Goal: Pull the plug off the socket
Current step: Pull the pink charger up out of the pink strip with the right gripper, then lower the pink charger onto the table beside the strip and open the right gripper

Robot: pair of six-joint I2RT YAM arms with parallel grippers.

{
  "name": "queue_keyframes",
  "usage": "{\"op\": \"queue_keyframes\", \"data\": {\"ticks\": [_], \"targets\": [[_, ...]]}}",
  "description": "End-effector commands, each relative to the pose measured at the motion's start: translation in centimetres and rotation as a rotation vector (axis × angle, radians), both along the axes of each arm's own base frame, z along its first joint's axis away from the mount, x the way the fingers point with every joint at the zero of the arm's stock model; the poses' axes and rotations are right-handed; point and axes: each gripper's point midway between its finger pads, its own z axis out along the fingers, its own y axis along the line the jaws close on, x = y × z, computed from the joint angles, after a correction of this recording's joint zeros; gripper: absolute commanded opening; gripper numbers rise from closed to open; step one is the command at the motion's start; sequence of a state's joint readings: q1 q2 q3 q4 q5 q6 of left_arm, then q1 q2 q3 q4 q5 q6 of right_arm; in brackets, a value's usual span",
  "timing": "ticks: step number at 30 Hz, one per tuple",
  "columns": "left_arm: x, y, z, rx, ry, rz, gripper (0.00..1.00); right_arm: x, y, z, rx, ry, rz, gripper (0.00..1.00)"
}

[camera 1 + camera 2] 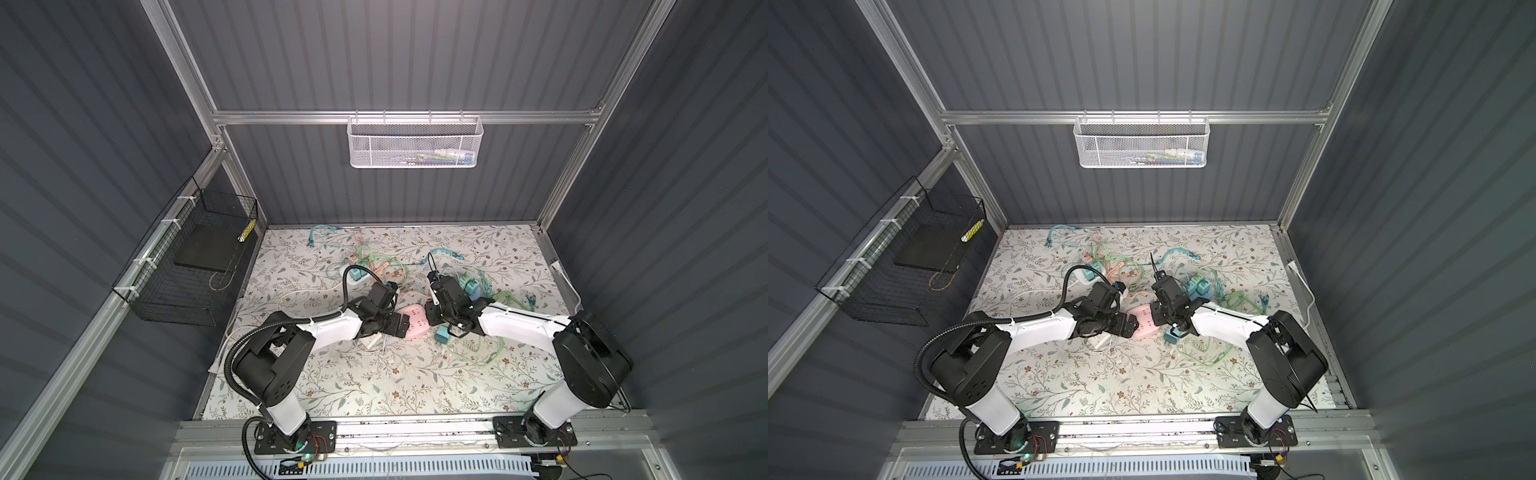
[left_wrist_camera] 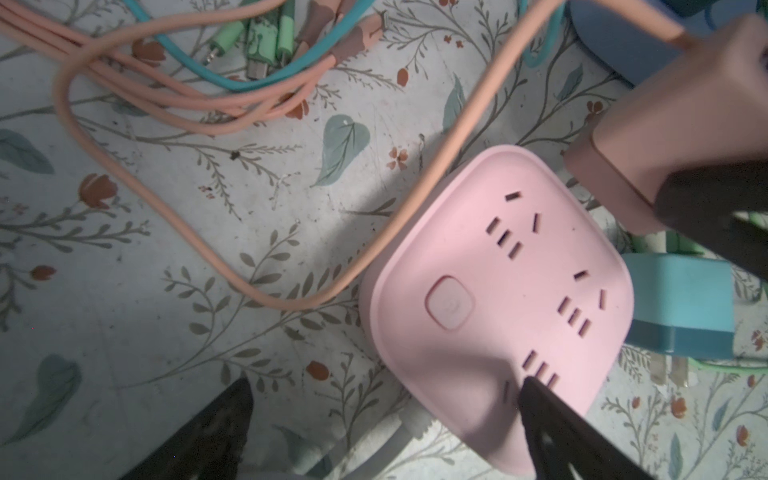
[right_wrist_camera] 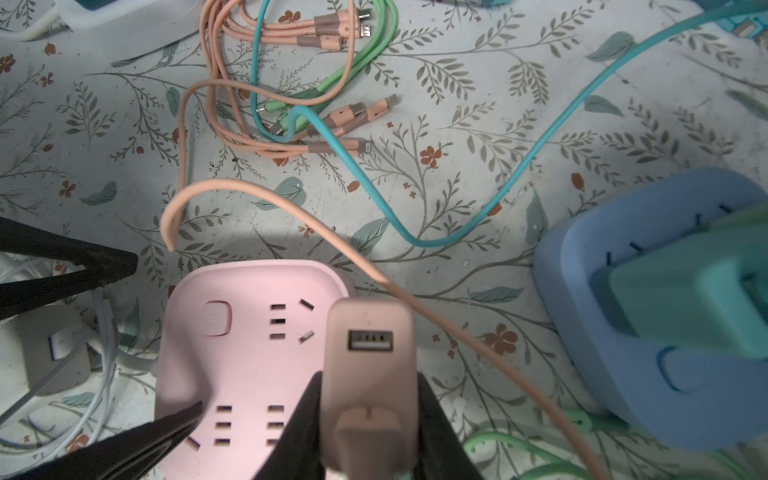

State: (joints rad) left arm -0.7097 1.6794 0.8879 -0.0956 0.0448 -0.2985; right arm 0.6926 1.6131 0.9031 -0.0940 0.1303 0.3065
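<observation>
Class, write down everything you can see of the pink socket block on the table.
The pink socket block is a rounded square of matte-looking plastic, lying flat on the floral table. Its face has a rounded button and three outlet groups, all empty. One finger of the open left tool lies over a corner; a peach cable skirts its edge.

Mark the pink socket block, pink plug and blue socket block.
pink socket block (image 2: 519, 291), left wrist view, top face.
pink plug (image 3: 370, 374), right wrist view, USB-port face.
blue socket block (image 3: 615, 374), right wrist view, top face.
</observation>
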Motion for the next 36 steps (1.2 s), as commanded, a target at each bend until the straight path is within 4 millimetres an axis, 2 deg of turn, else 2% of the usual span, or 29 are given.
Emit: {"op": "queue_keyframes", "data": {"ticks": [1,5,17,20,26,36], "targets": [[-1.7,1.4,-1.1,0.055,0.048,-0.025,1.00,-0.3,0.1,-0.7,-0.001,0.034,0.008,0.12],[-1.6,1.3,-0.6,0.047,0.034,-0.021,1.00,-1.0,0.4,-1.4,0.019,0.070,0.019,0.11],[-1.0,2.5,1.6,0.057,-0.031,0.004,1.00,-2.5,1.7,-1.0,0.167,0.119,0.023,0.10],[-0.9,2.9,1.8,0.065,-0.038,0.011,1.00,-2.8,1.4,-1.2,0.155,0.132,0.020,0.10],[-0.7,3.5,2.4,0.068,-0.054,0.026,1.00,-2.5,-0.5,-1.3,0.124,0.136,-0.009,0.11],[-0.3,3.1,4.8,0.024,-0.107,0.012,1.00,-2.3,0.0,-1.6,0.132,0.198,0.076,0.14]]}}
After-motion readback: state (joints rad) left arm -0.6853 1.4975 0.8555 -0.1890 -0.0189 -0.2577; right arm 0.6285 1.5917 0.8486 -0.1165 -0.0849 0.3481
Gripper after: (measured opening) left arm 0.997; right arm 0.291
